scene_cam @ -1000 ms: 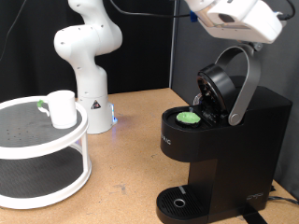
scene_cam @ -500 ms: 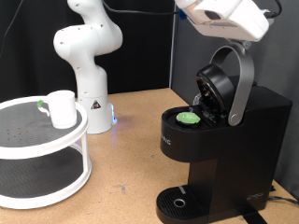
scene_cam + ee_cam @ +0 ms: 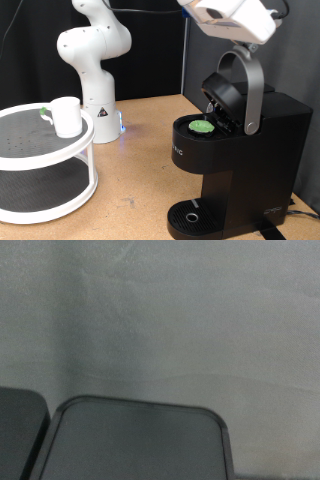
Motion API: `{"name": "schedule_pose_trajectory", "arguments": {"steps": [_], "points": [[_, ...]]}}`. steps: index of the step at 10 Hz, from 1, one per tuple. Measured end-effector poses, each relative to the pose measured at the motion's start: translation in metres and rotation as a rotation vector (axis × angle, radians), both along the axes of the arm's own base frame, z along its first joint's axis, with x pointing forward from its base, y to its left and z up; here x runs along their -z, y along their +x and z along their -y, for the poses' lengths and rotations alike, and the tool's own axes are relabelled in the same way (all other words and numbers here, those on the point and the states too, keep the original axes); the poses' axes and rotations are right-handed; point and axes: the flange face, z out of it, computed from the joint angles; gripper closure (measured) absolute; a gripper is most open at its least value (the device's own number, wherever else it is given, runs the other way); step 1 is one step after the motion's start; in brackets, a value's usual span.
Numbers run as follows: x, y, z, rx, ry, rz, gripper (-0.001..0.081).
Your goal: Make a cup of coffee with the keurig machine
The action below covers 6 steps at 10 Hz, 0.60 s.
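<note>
The gripper (image 3: pixel 232 20) sat at the raised lid handle (image 3: pixel 252 85) of the coffee maker (image 3: pixel 250 160); its finger state could not be determined. A green-topped pod (image 3: pixel 203 126) occupied the holder. The cup (image 3: pixel 66 116) stood on the white tray (image 3: pixel 60 160). Judged step: closing the lid.

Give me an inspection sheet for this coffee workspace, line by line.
Surface: brown table.
Job's things: keurig machine, lid raised, green-topped pod in its holder; cup on the top tier of the white rack.
Clutter: nothing seen.
Grippers: gripper at the lid handle; fingers hidden.
Cables: black one at the machine's base.
Surroundings: second white arm, dark backdrop.
</note>
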Motion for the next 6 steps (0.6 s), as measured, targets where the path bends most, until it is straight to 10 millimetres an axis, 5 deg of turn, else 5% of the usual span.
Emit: {"name": "schedule_pose_trajectory", "arguments": {"steps": [6], "points": [[0.026, 0.0, 0.043, 0.03, -0.026, -0.054, 0.0805]]}}
